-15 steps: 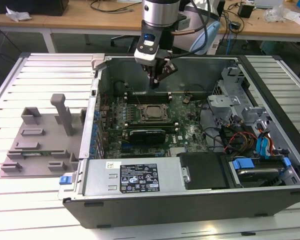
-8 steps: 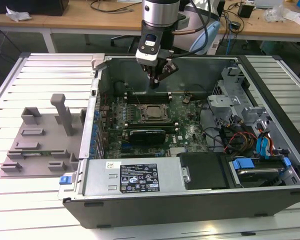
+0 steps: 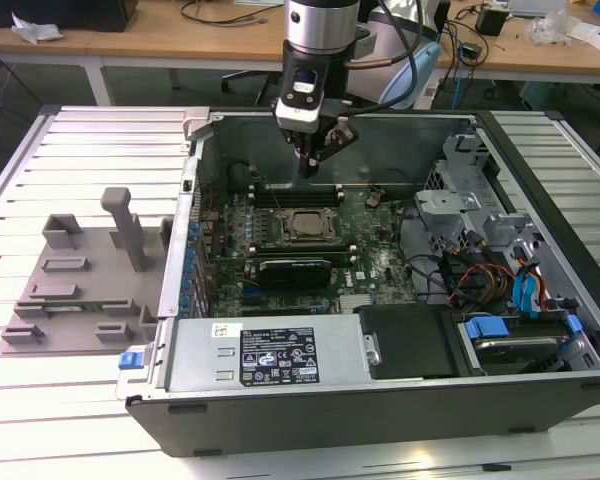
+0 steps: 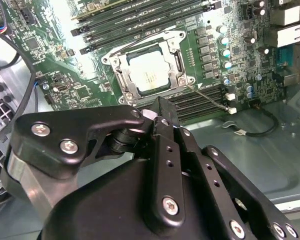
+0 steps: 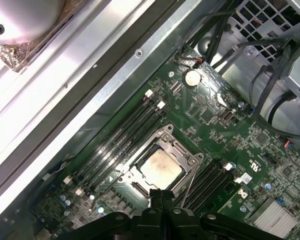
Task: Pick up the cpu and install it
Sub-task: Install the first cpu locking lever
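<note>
The cpu (image 3: 302, 224) is a silvery square chip lying flat in the socket frame (image 3: 280, 232) on the green motherboard inside the open computer case. It also shows in both wrist views, cpu (image 4: 149, 75) and cpu (image 5: 160, 167), ringed by the metal socket frame (image 5: 186, 152). My gripper (image 3: 310, 168) hangs above the board, a little behind the socket and apart from the chip. Its black fingers (image 5: 157, 196) are pressed together with nothing between them; the gripper (image 4: 157, 106) is shut.
A grey plastic tray (image 3: 80, 280) with upright posts lies on the slatted table at the exterior view's left. Memory slots (image 5: 125, 135) run beside the socket. Cables (image 3: 460, 275), a drive cage (image 3: 460, 190) and the case walls (image 3: 190, 230) hem in the board.
</note>
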`<state>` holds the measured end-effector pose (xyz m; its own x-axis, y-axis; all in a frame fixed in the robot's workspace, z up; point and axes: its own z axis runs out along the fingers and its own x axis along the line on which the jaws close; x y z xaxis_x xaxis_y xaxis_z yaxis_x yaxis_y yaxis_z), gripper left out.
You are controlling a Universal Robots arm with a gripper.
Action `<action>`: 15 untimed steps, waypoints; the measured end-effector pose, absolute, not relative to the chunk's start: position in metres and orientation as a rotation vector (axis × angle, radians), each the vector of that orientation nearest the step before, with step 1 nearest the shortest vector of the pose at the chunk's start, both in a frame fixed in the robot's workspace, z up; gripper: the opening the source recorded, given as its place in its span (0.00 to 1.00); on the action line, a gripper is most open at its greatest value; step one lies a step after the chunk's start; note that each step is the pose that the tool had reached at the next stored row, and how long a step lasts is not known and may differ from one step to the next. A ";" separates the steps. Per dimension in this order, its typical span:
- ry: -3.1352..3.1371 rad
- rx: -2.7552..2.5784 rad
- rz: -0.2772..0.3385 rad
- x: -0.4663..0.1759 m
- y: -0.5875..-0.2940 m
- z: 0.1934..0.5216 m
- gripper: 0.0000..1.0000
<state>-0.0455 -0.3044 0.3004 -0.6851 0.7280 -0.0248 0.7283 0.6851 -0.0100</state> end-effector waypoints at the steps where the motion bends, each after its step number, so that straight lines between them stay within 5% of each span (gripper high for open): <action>1: 2.869 1.233 -0.030 -0.046 -0.304 0.300 0.11; 15: 2.921 1.102 -0.028 -0.046 -0.304 0.300 0.11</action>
<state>-0.0455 -0.3044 0.3004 -0.7507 0.6602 -0.0248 0.6605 0.7507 -0.0100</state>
